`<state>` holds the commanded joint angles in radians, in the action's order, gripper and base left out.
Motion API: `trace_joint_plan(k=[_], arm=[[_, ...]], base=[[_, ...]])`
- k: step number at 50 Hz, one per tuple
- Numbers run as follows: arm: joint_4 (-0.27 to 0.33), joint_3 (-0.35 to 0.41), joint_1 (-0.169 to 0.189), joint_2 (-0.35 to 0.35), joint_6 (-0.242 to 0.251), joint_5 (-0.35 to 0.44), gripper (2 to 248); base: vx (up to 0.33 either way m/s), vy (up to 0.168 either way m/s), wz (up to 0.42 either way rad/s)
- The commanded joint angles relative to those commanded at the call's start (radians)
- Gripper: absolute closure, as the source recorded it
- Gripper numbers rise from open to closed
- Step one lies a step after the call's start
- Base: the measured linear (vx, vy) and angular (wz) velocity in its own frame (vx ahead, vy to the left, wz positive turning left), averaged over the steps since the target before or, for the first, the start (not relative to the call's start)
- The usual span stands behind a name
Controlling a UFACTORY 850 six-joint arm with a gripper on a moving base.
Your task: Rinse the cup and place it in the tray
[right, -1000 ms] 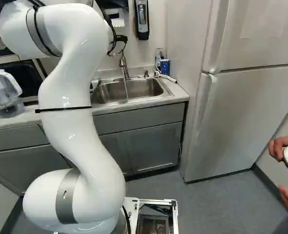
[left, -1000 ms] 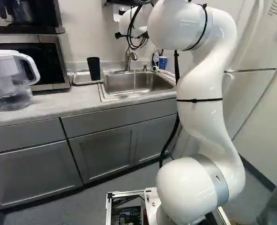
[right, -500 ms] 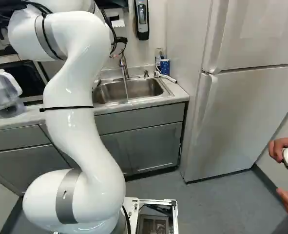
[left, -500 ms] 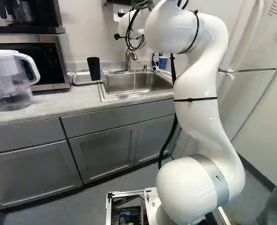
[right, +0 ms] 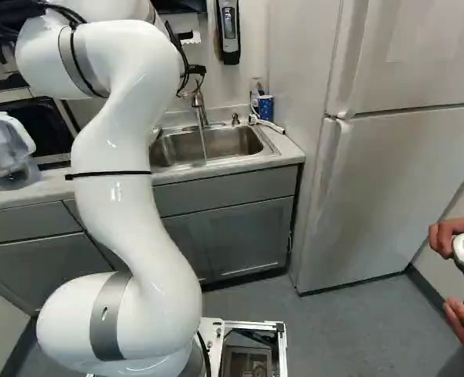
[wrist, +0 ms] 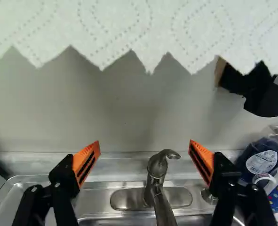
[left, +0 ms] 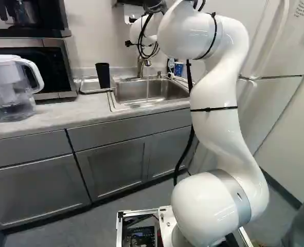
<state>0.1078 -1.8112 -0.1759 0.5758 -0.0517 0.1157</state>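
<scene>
At the left of the left base view, a clear water pitcher (left: pixel 10 85) with a white lid stands on the bench (left: pixel 49 116), just in front of a microwave (left: pixel 43 62) that carries a black coffee maker (left: pixel 25 15). To the right of these, the black cup (left: pixel 103 74) stands upright in the shallow metal tray (left: pixel 90 85), beside the sink (left: pixel 152 91). From the faucet (left: pixel 141 64) at the sink's back edge a thin stream of water (left: pixel 147 88) falls into the basin. The end effector (left: pixel 129 43) is up by the faucet, open, its two orange-padded fingers well apart and holding nothing; in the wrist view the faucet shows between them, with the jagged edge of a paper towel (wrist: pixel 129 28) ahead. Right of the sink are a bottle with dark blue liquid (wrist: pixel 261 160) and a blue patterned cup (right: pixel 265 107), then the tall fridge (right: pixel 381 173).
</scene>
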Motion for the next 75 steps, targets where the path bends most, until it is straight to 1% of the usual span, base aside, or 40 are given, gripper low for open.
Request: trace_joint_plan(k=[8, 15, 50, 75], arm=[[0.000, -0.036, -0.008, 0.028, 0.000, 0.009, 3], [0.000, -0.045, -0.011, 0.035, 0.000, 0.009, 3], [0.000, -0.049, -0.017, 0.039, 0.000, 0.009, 3], [0.000, -0.029, -0.019, 0.023, 0.000, 0.009, 3]], base=[[0.000, 0.000, 0.000], [0.000, 0.000, 0.000], [0.000, 0.000, 0.000], [0.000, 0.000, 0.000]])
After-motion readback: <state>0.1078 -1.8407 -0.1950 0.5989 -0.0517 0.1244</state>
